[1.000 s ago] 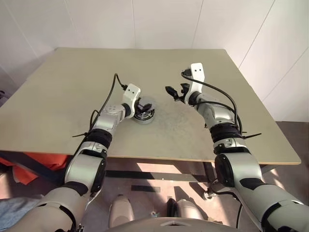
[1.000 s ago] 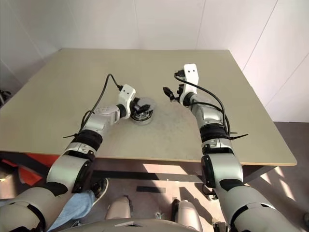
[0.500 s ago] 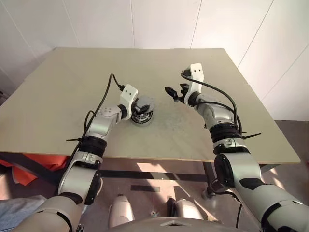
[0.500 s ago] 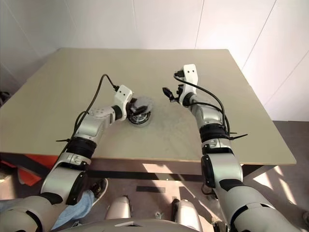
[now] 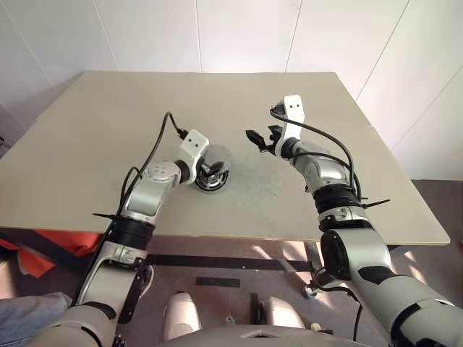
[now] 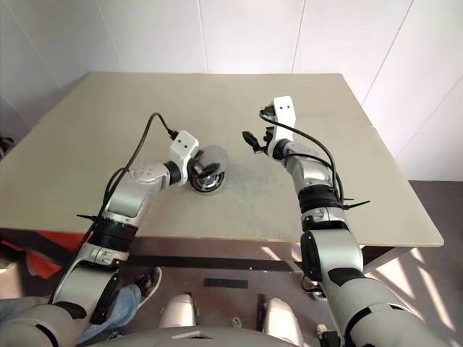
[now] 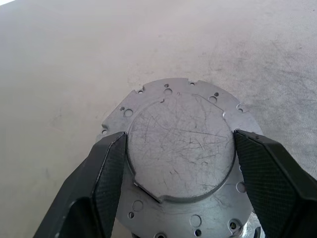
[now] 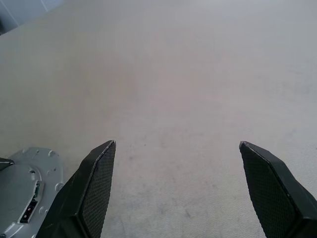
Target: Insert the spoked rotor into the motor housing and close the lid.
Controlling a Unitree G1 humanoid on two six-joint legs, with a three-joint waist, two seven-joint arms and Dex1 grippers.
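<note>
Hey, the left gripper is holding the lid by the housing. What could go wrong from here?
The left gripper pinches the lid only by its raised centre, so the lid could slip or twist out. In the head view the lid looks tilted above the motor housing, so it may seat crooked or jam on the rim. The right gripper hangs open over the table, apart from the housing, so a push could slide the housing.

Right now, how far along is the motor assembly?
Done: can't tell whether the rotor is seated. In hand: left pincer grips the lid, tilted over the motor housing; right pincer open, idle. Left: set lid flat on housing, release.
</note>
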